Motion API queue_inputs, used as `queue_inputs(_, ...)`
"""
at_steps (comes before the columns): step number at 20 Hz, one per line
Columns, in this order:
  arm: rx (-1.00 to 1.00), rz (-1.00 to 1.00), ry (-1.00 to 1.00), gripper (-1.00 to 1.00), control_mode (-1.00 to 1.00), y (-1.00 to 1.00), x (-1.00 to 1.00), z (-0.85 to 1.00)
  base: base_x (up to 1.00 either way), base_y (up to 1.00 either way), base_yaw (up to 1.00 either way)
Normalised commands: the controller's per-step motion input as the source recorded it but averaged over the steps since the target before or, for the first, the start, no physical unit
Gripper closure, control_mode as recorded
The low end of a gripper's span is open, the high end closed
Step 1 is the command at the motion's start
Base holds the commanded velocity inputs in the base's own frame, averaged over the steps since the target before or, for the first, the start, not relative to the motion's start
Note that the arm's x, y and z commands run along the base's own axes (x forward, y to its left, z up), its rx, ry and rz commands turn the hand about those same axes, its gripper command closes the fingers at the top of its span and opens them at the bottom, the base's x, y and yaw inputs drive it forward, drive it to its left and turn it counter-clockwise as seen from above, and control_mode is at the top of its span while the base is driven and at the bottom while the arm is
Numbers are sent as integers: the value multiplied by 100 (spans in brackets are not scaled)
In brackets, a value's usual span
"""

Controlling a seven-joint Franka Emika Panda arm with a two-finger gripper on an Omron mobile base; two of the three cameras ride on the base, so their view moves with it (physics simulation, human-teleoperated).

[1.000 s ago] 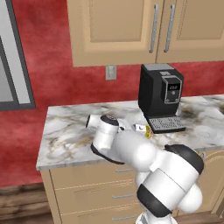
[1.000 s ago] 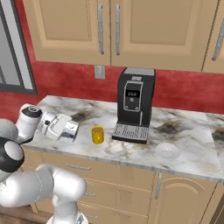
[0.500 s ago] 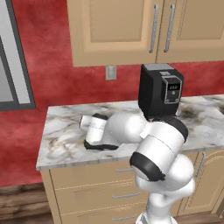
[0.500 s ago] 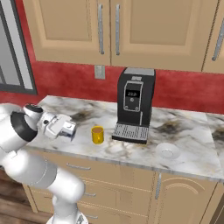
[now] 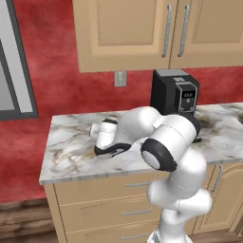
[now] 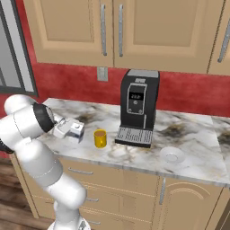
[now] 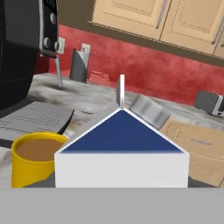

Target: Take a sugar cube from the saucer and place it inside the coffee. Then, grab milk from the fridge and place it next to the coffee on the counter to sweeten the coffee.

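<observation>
The counter [image 6: 193, 148] carries the coffee [image 6: 100, 138]. Just beside it, the gripper [image 6: 77, 131] clamps the milk [image 6: 72, 129], a light, thin-walled carton. You should hold its flat sides gently; squeezing dents it.

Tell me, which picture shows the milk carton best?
The hand view: the milk carton sits big and close, blue top showing, beside the yellow mug. The right base view shows it small at the gripper; the left base view hides it.

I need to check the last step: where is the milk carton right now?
The milk carton is at the pincer, over the marble counter, just left of the yellow coffee mug in the right base view.
</observation>
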Motion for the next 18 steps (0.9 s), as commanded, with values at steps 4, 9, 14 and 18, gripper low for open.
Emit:
queue_inputs(4,-13,-6,-14,100,-100,-1,13,-48,0,0,0)
queue_inputs(9,-10,-9,-25,100,-100,0,2,-46,0,0,0)
queue_inputs(14,-2,-10,-23,100,-100,14,0,-37,0,0,0)
queue_inputs(18,0,-14,-17,100,-100,45,0,-29,0,0,0)
